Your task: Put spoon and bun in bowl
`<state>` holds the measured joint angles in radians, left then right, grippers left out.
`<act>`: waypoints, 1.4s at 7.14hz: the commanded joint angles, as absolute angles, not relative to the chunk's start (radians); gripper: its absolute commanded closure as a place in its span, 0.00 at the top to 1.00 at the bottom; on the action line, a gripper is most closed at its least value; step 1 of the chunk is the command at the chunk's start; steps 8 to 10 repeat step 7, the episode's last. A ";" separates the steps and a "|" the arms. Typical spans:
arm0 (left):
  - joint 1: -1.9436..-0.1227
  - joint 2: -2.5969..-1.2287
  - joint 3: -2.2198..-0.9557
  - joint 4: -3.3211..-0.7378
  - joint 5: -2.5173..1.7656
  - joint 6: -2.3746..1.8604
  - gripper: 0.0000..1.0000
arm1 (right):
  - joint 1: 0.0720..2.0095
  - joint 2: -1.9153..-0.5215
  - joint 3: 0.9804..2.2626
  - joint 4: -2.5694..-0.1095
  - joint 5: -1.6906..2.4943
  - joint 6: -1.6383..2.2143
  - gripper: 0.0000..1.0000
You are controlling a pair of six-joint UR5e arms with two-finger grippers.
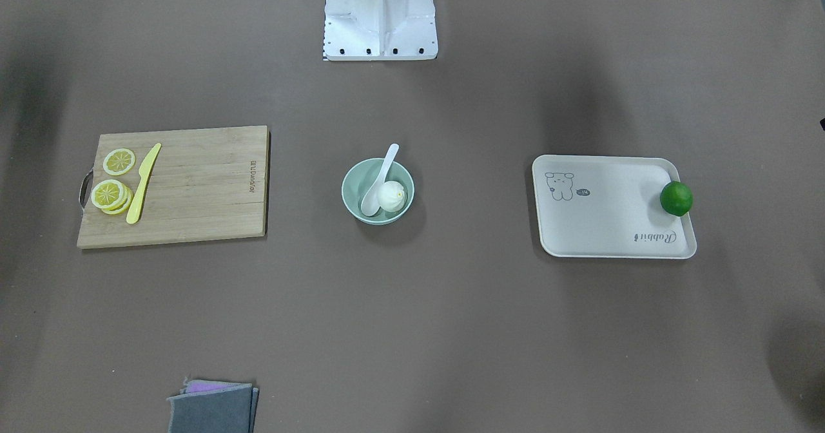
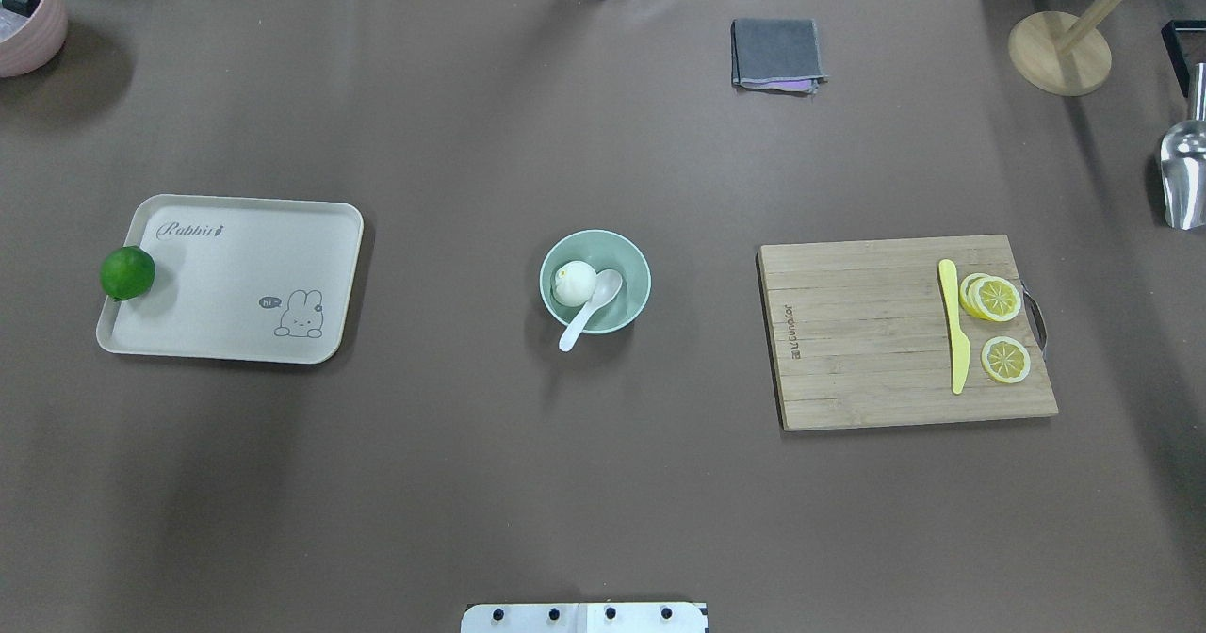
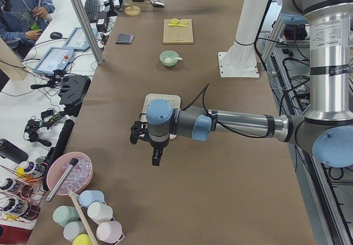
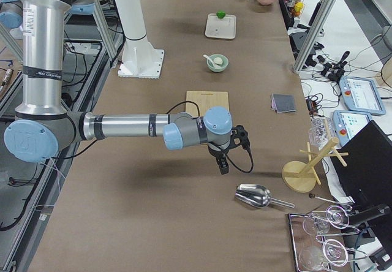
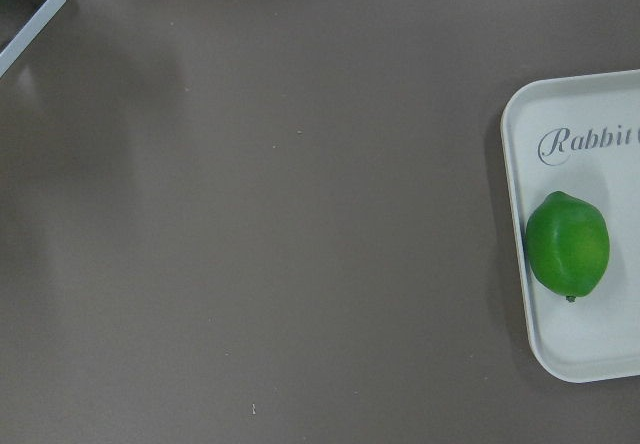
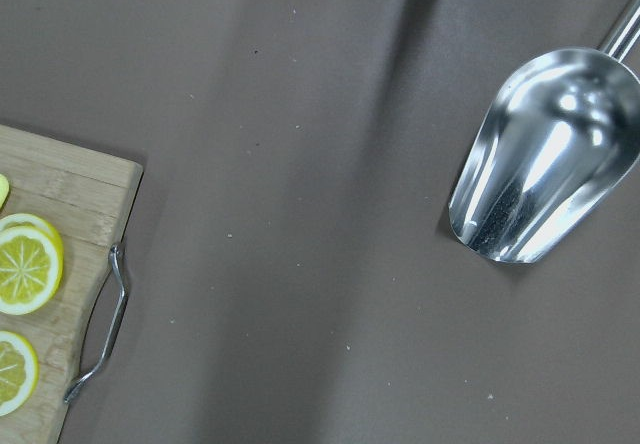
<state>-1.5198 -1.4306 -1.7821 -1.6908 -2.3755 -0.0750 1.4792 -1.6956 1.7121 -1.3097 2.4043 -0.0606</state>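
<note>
Already bun (image 1: 391, 196) and spoon (image 1: 380, 182) lie in bowl (image 1: 356, 173), far from left fingers (image 3: 157, 158) and right fingers (image 4: 224, 165), both empty, open or shut unclear.

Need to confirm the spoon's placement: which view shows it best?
Overhead exterior: the spoon rests scoop in the bowl beside the bun, handle over the rim. Front-facing matches; side views show it tiny; wrist views miss it.

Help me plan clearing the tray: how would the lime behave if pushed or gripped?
The lime is rounded and slightly oval, so a push would probably roll it, wobbling. It lies against the raised rim of the tray, which may stop it on that side. Its glossy, curved skin could slip from a pincer.
</note>
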 commanded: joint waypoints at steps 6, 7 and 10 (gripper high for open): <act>-1.520 -1.394 -1.845 -1.700 -2.401 -0.075 0.98 | 1.499 -1.822 1.715 -1.243 2.388 -0.067 1.00; -1.519 -1.396 -1.853 -1.698 -2.399 -0.078 0.98 | 1.503 -1.842 1.720 -1.241 2.382 -0.067 1.00; -1.519 -1.396 -1.853 -1.698 -2.399 -0.078 0.98 | 1.503 -1.842 1.720 -1.241 2.382 -0.067 1.00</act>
